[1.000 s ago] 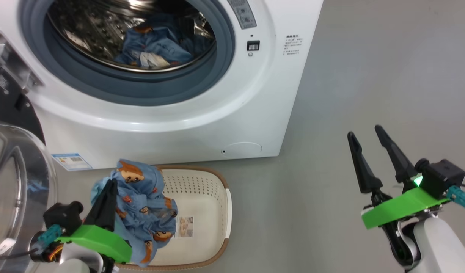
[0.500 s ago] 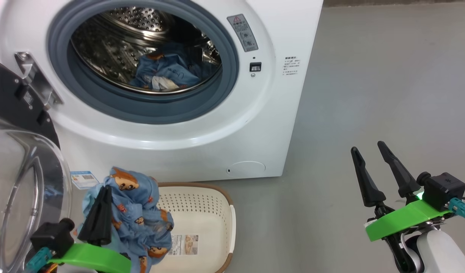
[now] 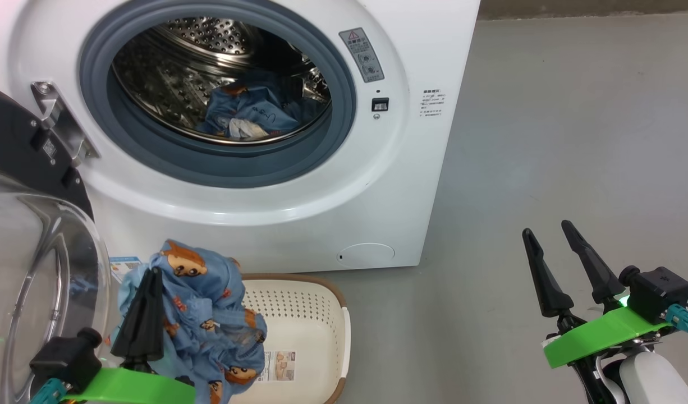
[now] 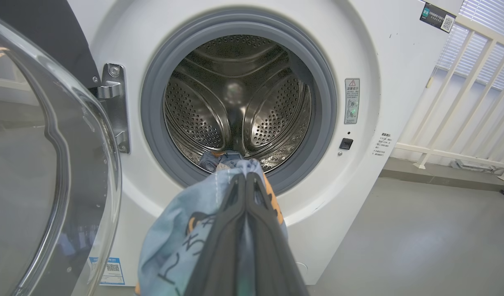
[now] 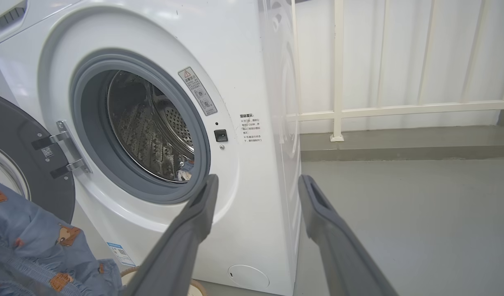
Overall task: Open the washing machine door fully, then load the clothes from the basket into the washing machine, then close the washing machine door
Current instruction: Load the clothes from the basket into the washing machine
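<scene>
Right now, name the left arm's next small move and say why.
Probably carry the garment forward and up to the drum mouth. The left gripper is shut on it above the basket, the door stands wide open, and the drum already holds other clothes, so the way in looks clear.

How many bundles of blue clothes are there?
2. One bundle lies in the drum; the other bundle hangs from the shut left gripper above the basket. More may hide underneath.
</scene>
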Robot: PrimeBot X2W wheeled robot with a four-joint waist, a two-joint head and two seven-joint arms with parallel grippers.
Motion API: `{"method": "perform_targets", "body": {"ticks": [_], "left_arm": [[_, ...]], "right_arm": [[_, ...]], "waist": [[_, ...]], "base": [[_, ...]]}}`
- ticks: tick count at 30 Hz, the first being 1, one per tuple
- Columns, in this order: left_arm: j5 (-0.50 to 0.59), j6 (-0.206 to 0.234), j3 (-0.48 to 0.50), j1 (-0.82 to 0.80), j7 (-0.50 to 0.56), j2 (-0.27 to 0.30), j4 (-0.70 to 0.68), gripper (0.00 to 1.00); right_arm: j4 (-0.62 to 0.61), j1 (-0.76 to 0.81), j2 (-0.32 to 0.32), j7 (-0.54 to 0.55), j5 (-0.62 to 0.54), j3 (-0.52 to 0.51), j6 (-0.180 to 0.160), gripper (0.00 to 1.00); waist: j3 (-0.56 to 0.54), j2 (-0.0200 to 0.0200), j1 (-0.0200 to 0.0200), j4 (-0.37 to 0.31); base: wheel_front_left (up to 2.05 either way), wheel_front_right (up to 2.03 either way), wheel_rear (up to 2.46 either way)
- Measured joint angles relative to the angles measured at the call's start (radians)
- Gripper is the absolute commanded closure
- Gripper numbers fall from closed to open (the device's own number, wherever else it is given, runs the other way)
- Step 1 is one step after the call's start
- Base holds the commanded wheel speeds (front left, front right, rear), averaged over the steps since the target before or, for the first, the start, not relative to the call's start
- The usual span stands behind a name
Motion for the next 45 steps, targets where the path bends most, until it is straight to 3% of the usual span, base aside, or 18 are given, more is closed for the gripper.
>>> {"method": "perform_targets", "body": {"ticks": [9,18,32,45], "left_arm": [[-0.015,0.001,0.000,-0.022,0.010,0.004,-0.036,1.00],[-0.020,-0.018,0.003,-0.199,0.027,0.011,-0.034,1.00],[-0.032,-0.061,0.018,-0.657,0.026,-0.015,0.195,1.00],[0.001,-0.112,-0.006,-0.984,0.007,0.003,0.622,1.00]], "right_arm": [[-0.007,0.000,0.001,0.000,-0.001,0.001,0.000,0.00],[-0.017,-0.007,0.007,0.000,-0.001,0.004,0.000,0.00],[-0.040,-0.094,0.024,0.000,-0.001,0.006,0.000,0.00],[-0.074,-0.175,0.080,0.000,-0.010,0.012,0.000,0.00]], "waist": [[0.024,0.0000,0.0001,-0.003],[0.075,0.0000,0.0000,-0.014],[0.228,0.0000,0.0000,-0.053],[0.413,0.0000,0.0000,-0.114]], "base": [[0.00,0.00,0.00],[0.00,0.00,0.00],[0.00,0.00,0.00],[0.00,0.00,0.00]]}}
